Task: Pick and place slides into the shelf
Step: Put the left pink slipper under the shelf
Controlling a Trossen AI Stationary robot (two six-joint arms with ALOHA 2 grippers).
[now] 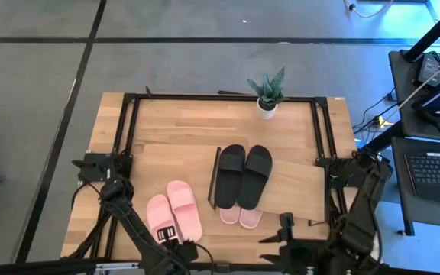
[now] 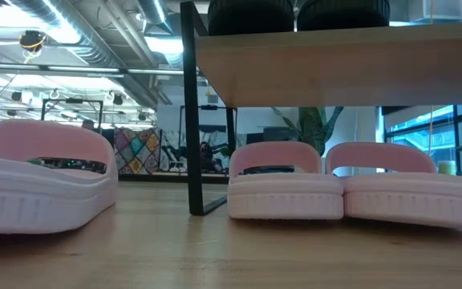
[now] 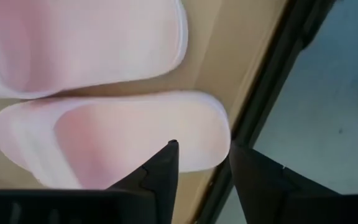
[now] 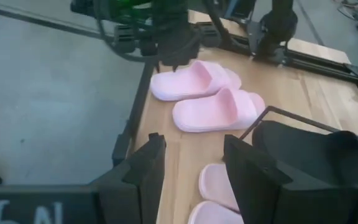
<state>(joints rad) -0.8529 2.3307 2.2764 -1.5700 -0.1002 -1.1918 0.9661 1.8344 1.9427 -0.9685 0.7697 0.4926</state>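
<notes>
High view, surface: a pale butcher-block wooden surface [image 1: 174, 122] on a black metal frame, on a grey concrete floor [image 1: 37, 92].
High view, shelf: the low light-wood shelf [image 1: 296, 183] lies across the middle-right of the surface, with a pair of black foam slides [image 1: 244, 176] side by side on its top board.
High view, pink slides: one pair of pale pink foam slides [image 1: 174, 212] lies on the surface left of the shelf, near the front edge; a second pale pink pair [image 1: 241, 217] pokes out from under the shelf's front edge.
High view, plant: a small green plant in a white pot [image 1: 266, 95] stands at the far edge.
High view, my arms: my left end effector [image 1: 176, 243] hangs over the heel end of the left pink pair; my right end effector [image 1: 285, 233] waits at the front edge, right of the shelf's pink pair.
High view, room: a desk with a laptop [image 1: 438, 172] stands to the right.
Low view, surface level: the left pink pair [image 2: 42, 185] sits beside the shelf's dark upright, the second pair [image 2: 359, 189] under the board, black soles above.
Low view, room: ceiling ducts, lights, a patterned hanging and a window lie behind.
Left wrist view, my end effector: my fingers [image 3: 160, 174] stand partly apart and hold nothing, one tip over a pink slide's [image 3: 117, 143] edge near the surface's rim.
Right wrist view, my end effector: my fingers [image 4: 148, 168] are spread and empty above the surface.
</notes>
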